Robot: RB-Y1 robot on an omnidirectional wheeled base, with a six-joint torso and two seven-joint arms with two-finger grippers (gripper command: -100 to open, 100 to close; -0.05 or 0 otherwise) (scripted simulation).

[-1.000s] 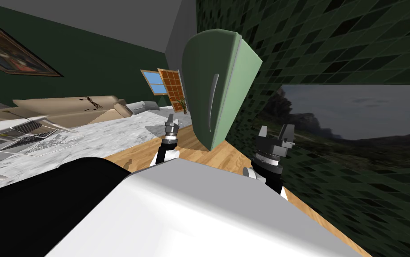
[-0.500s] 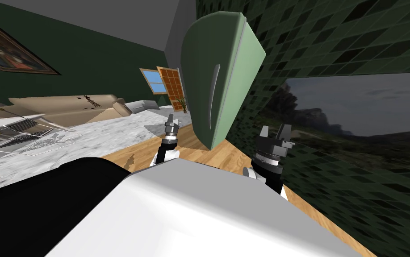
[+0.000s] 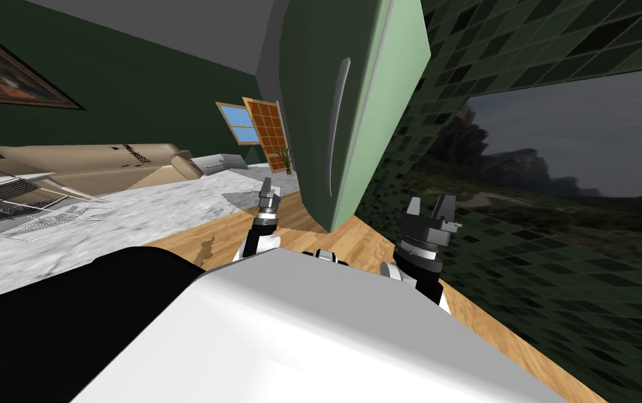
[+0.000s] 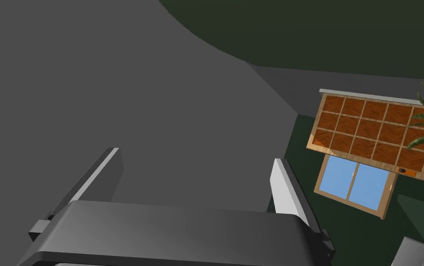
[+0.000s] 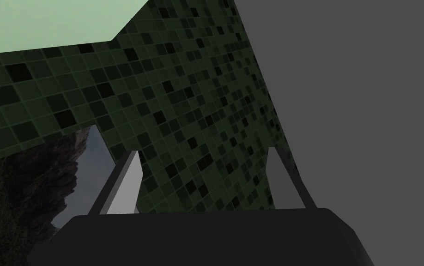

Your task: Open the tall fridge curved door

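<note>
Two grippers, and neither has hold of anything! The left gripper shows its blades standing a good third of its wrist view apart, with nothing between them. The right gripper is the same story: jaws spread wide and empty, aimed at the dark green tiled wall just beside the fridge.

Out from there, the head view puts both hands low, near the fridge's foot. The left one sits out to the left of the fridge's bottom corner. The right one is off the fridge's pale green flank, between it and the tiles.

Now the prize: the curved door, a darker green with a bulging front, looks shut, its edge lying flush along the seam with the fridge's body. Its handle, a long pale grey bow running up the door, is well above both grippers and nothing touches it.

So the score, as a judgement: the approach looks nearly done, with the robot standing close to the fridge on the wooden floor, but the real work is all ahead. An arm has yet to rise to the handle, close on it and swing the door out. Which arm goes is anyone's guess, though the left is the nearer to the handle's lower end.
</note>
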